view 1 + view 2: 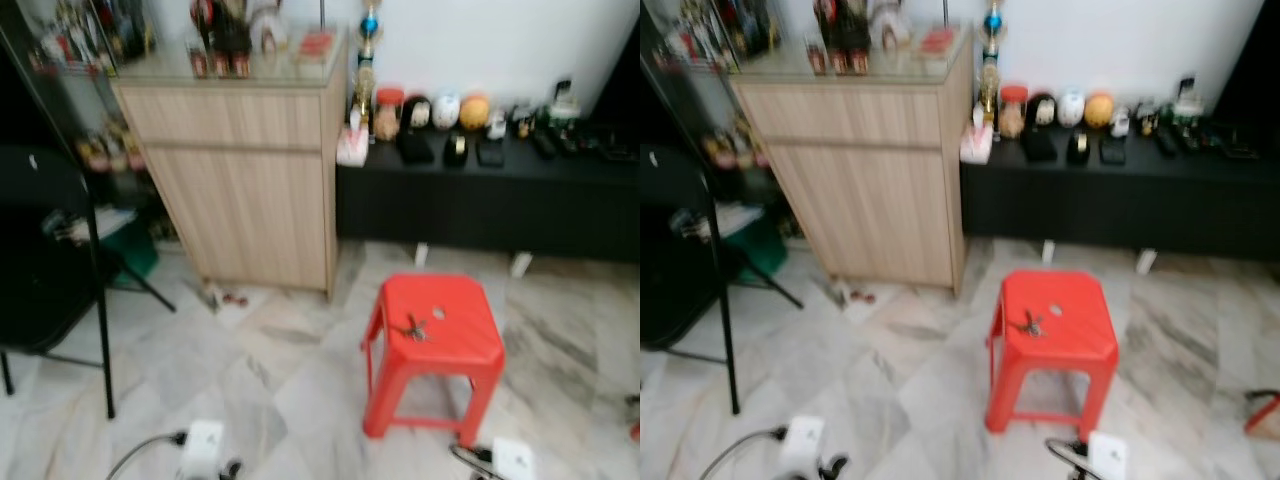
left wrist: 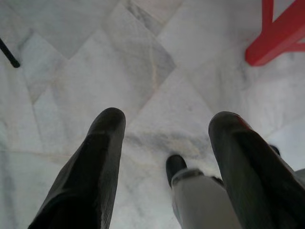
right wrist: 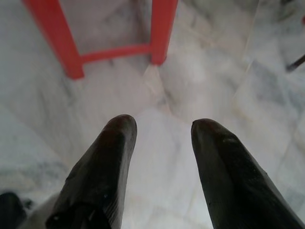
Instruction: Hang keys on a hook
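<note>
A bunch of keys (image 1: 414, 327) lies on the seat of a red plastic stool (image 1: 440, 300) standing on the marble floor in front of me. In the left wrist view my left gripper (image 2: 164, 125) hangs open over bare floor, with a leg of the stool (image 2: 279, 36) off to one side. My right gripper (image 3: 159, 126) is open too, empty, pointing down at the floor beside the stool's legs (image 3: 159, 31). I can make out no hook in the blurred head views.
A light wooden cabinet (image 1: 250, 170) stands at the back left, a long black low bench (image 1: 500, 200) with small items at the back right. A black folding chair (image 1: 50, 260) is at the left. My white gripper housings and their cables are above the floor.
</note>
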